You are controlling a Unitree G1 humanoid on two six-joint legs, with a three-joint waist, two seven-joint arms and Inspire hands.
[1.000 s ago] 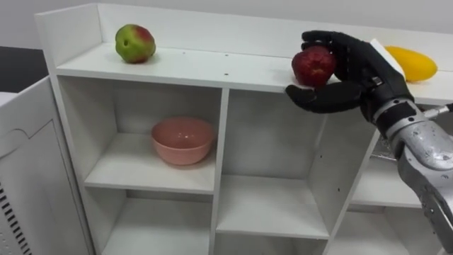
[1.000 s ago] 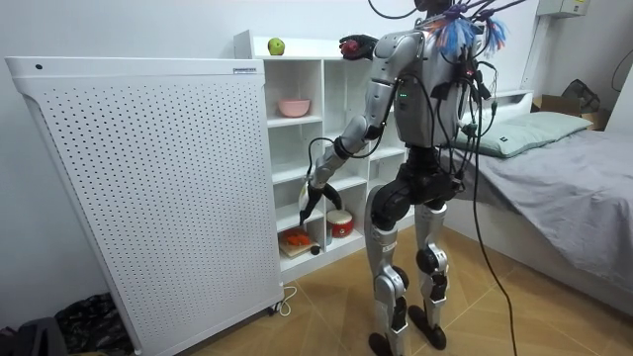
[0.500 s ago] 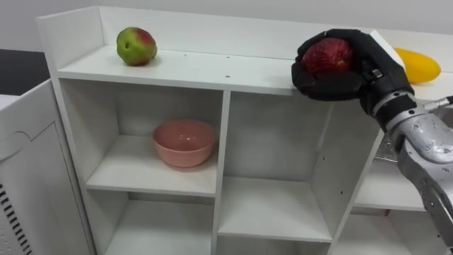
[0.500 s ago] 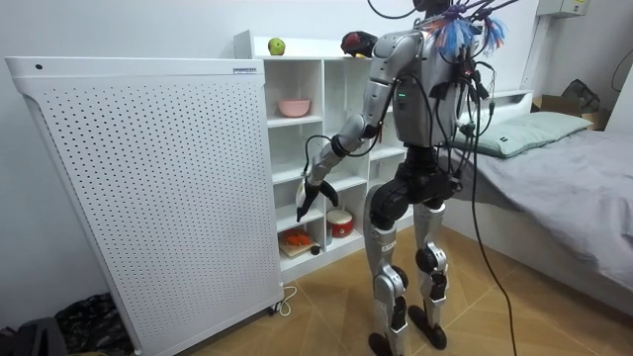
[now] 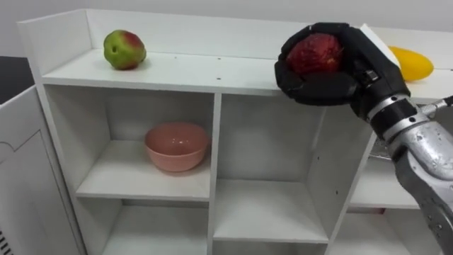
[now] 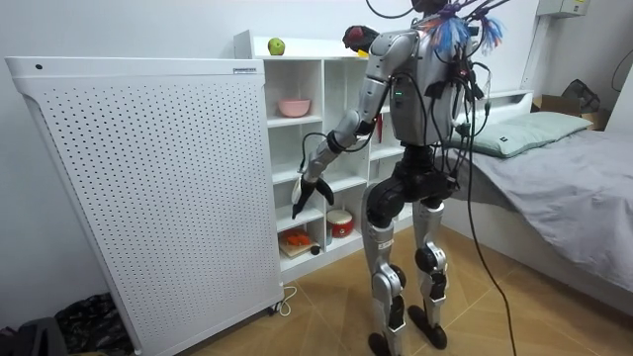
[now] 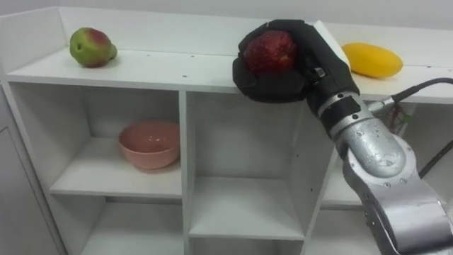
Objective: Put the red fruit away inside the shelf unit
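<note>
My right hand (image 5: 333,67) (image 7: 290,64) is shut on a dark red apple (image 5: 315,53) (image 7: 270,49), held just above the front edge of the white closet's top shelf (image 5: 184,71). A green and red apple (image 5: 124,49) (image 7: 90,47) rests at the far left of that top shelf, and a yellow mango (image 5: 409,64) (image 7: 371,59) lies on it at the right, behind my hand. In the room view I stand facing the closet (image 6: 307,148), right hand (image 6: 356,38) raised to its top. My left hand (image 6: 309,190) hangs low with relaxed fingers by the middle shelves.
A pink bowl (image 5: 177,145) sits in the upper left compartment. The middle compartment (image 5: 265,205) holds nothing. A tall white perforated panel (image 6: 148,188) stands at the room view's left of the closet. A red pot (image 6: 341,223) and small items sit on the low shelves; a bed (image 6: 564,168) lies behind me.
My right hand has closed on the red apple at the front edge of the top shelf. The eye views shifted slightly. The left arm swung up a little.
</note>
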